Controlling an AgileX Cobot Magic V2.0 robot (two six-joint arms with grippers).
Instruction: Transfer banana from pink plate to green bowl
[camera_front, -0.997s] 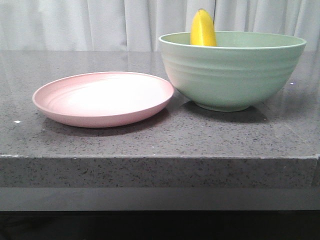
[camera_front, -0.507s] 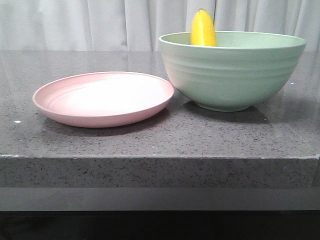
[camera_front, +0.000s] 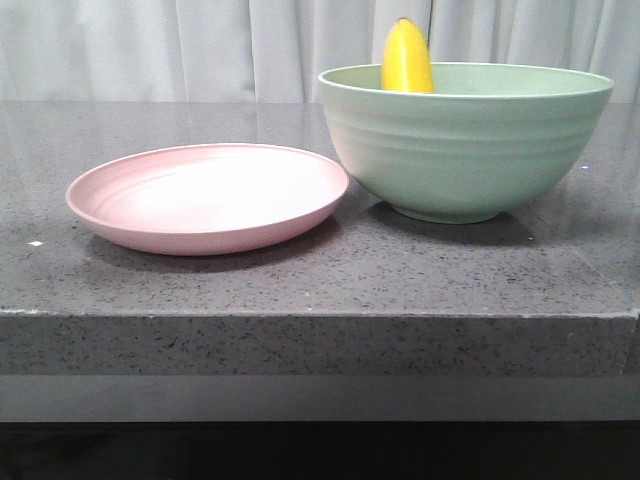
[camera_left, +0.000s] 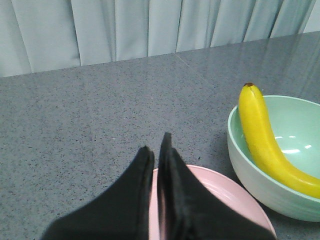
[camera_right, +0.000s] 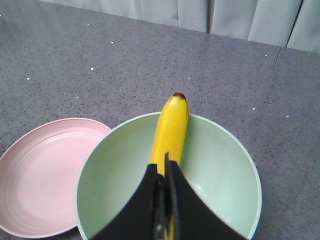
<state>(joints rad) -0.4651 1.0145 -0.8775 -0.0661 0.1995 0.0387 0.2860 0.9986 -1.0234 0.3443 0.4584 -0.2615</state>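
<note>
I see the banana (camera_right: 171, 129) leaning in the bowl (camera_right: 220, 165), long axis running away from my right gripper (camera_right: 163, 172); jaws closed, seemingly empty.

The banana (camera_front: 408, 58) and green bowl (camera_front: 466, 140) sit a hair further right in the frame; otherwise nothing moves.

From the front I see only the smooth yellow banana's (camera_front: 407, 58) tip; the deep mint-green bowl's (camera_front: 465, 140) wall hides the rest.
</note>
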